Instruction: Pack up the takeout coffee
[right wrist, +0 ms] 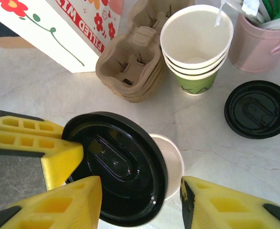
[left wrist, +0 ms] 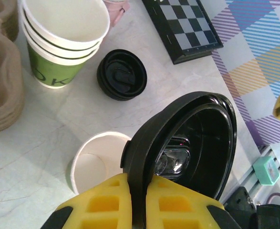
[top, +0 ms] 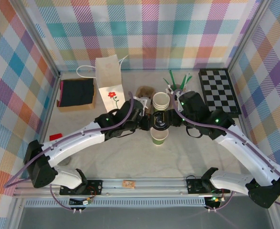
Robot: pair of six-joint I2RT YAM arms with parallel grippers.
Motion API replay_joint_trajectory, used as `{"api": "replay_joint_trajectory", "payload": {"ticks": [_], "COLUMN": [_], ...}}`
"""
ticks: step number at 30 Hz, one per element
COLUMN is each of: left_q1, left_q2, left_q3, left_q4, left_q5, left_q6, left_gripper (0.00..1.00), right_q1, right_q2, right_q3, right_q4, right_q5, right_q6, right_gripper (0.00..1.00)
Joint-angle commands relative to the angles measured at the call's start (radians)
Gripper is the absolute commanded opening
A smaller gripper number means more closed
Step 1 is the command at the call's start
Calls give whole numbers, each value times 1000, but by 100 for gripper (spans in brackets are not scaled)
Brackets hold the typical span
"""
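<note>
We logged the left gripper (left wrist: 139, 183) with yellow fingers pressed together on the rim of the black lid (left wrist: 197, 138), which was tilted and partly over the takeout coffee cup (left wrist: 99, 160). The right gripper (right wrist: 140, 191) had its fingers spread on either side of that lid, holding nothing. The cup stood open and upright on the table (left wrist: 25, 157) between both grippers, just in front of the stack of paper cups (left wrist: 63, 43), near a spare lid (left wrist: 122, 74) and the cardboard cup carriers (right wrist: 132, 67).

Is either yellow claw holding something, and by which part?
The left gripper pinches the black lid by its rim; the right gripper stands open, gripping nothing.
</note>
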Motion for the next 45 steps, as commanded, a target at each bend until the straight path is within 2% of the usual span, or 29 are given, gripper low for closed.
{"api": "replay_joint_trajectory", "payload": {"ticks": [1, 5, 8, 10, 14, 18, 20, 23, 28, 30, 35, 37, 40, 45], "left_q1": [19, 23, 23, 23, 21, 21, 17, -6, -80, -133, -251, -273, -290, -293], "left_q2": [-76, -128, -206, -253, -329, -402, -420, -430, -406, -374, -242, -197, -140, -78], "left_q3": [-36, -82, -161, -185, -241, -347, -384, -430, -472, -482, -501, -512, -507, -469], "left_q4": [118, 189, 284, 312, 400, 583, 663, 798, 997, 1098, 1371, 1497, 1602, 1664], "left_q5": [-36, -45, -102, -132, -147, -204, -260, -333, -448, -491, -566, -583, -604, -629], "left_q6": [40, 97, 170, 271, 459, 609, 668, 789, 1023, 1161, 1506, 1597, 1683, 1724], "left_gripper": [10, 9, 9, 9, 13, 11, 6, 4, 1, 1, 1, 1, 1, 1], "right_q1": [6, -7, -56, -110, -257, -412, -450, -459, -459, -459, -459, -459, -459, -460], "right_q2": [-24, -16, -7, -13, -43, -47, -26, 4, 22, 27, 42, 40, 36, -2], "right_q3": [40, 67, 98, 117, 124, 77, 36, -6, -11, -14, -27, -25, -19, -53], "right_q4": [-7, -72, -112, -118, -50, 122, 231, 374, 468, 463, 539, 552, 503, 396], "right_q5": [-15, 35, -28, -110, -405, -813, -964, -1095, -1179, -1194, -1248, -1257, -1269, -1270], "right_q6": [9, 73, 114, 131, 177, 307, 409, 532, 633, 651, 740, 768, 760, 714], "right_gripper": [49, 57, 61, 63, 67, 72, 72, 72, 76, 82, 83, 83, 84, 84]}}
